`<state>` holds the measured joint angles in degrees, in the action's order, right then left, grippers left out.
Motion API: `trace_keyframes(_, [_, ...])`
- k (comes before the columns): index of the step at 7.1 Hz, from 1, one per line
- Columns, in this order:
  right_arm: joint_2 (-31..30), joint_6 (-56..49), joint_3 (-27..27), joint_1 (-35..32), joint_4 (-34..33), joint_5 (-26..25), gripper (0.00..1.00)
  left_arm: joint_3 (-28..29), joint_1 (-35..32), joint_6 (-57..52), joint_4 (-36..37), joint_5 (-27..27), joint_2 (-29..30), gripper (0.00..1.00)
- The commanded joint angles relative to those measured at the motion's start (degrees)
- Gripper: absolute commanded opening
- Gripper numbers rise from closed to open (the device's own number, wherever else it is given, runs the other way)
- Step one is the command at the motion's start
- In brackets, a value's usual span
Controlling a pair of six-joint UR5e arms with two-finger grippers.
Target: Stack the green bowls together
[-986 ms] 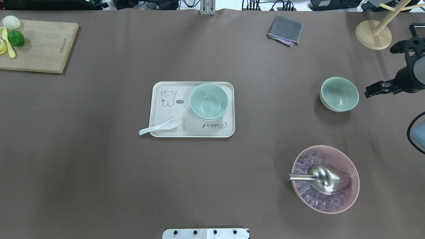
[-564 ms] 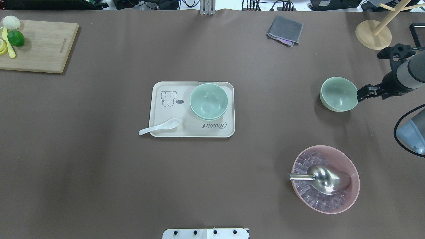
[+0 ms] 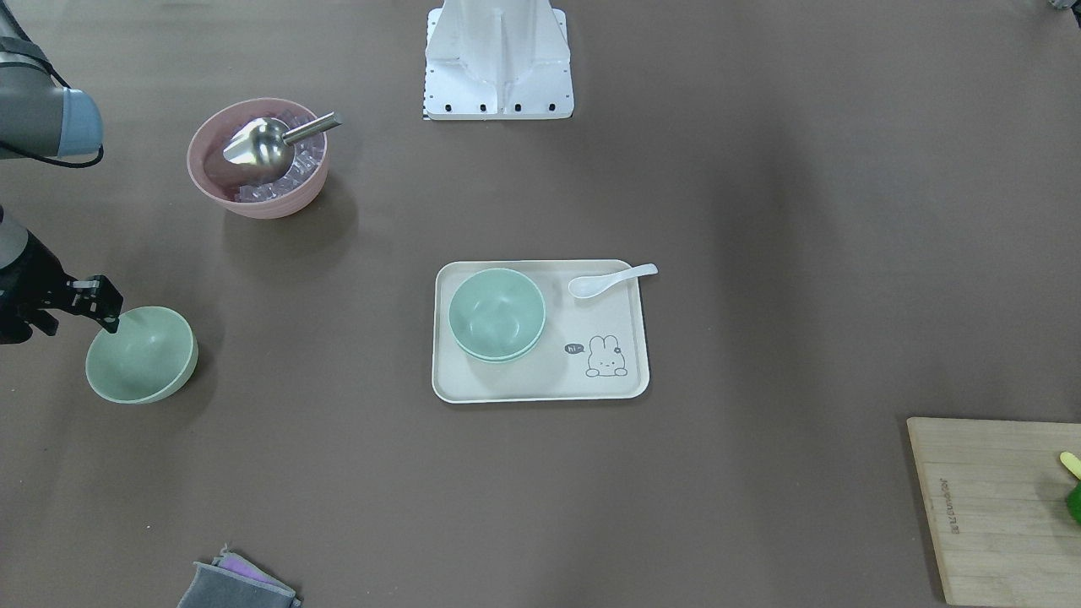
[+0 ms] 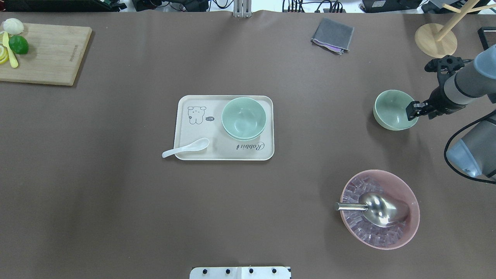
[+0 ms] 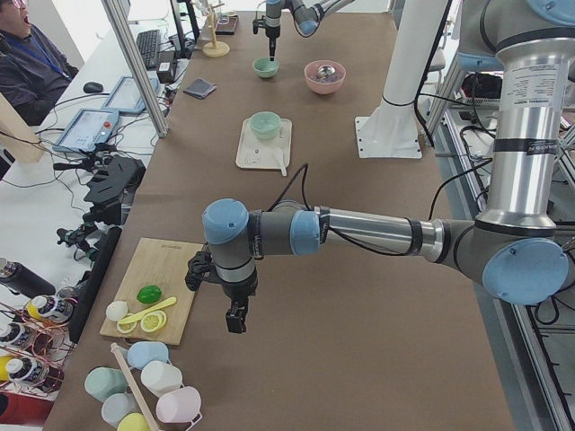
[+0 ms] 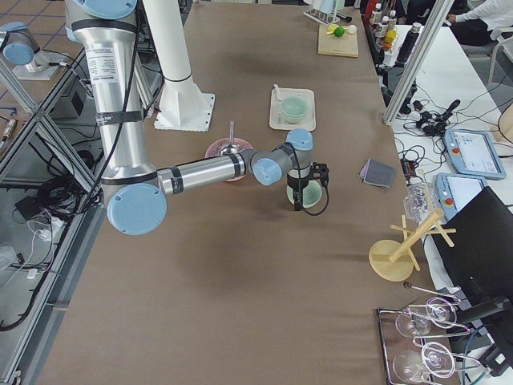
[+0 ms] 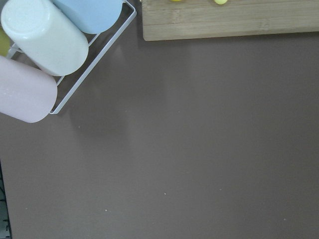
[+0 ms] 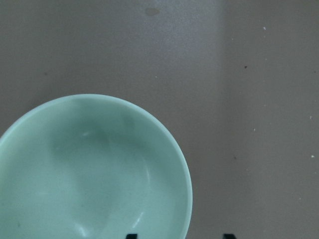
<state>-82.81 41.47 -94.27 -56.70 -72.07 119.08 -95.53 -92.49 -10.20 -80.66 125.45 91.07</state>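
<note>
On the brown counter [image 4: 116,193], two bowls [image 4: 243,117] sit nested on the tray [image 4: 217,153]; the third bowl [image 4: 393,110] stands well apart. The right tool [image 4: 411,109] hangs spread astride its rim: lower squarely, pinch the wall firmly, lift level. Whether the left tool [image 5: 235,321] is spread, I cannot tell.

— What is the right arm [image 6: 200,171] wearing?

— It is wearing shiny grey tubes and blue caps, well behind the jaws. A black cable [image 4: 461,131] is curling beside them. The right gripper [image 4: 410,110] is looking black.
</note>
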Motion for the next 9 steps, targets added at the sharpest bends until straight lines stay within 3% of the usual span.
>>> trace_keyframes(1, [0.72,2.91,0.23,0.18,0.0,0.01,0.41,0.0,0.03,0.01,-0.03,0.06,-0.01,0.98])
trace_keyframes(6, [0.2,4.14,0.49,0.1,-0.09,-0.07,0.39,0.0,0.12,-0.08,-0.11,0.06,-0.01,0.98])
trace_keyframes(9, [0.11,4.94,0.58,0.18,-0.09,-0.07,0.32,0.08,0.2,-0.08,-0.46,-0.03,-0.01,0.98])
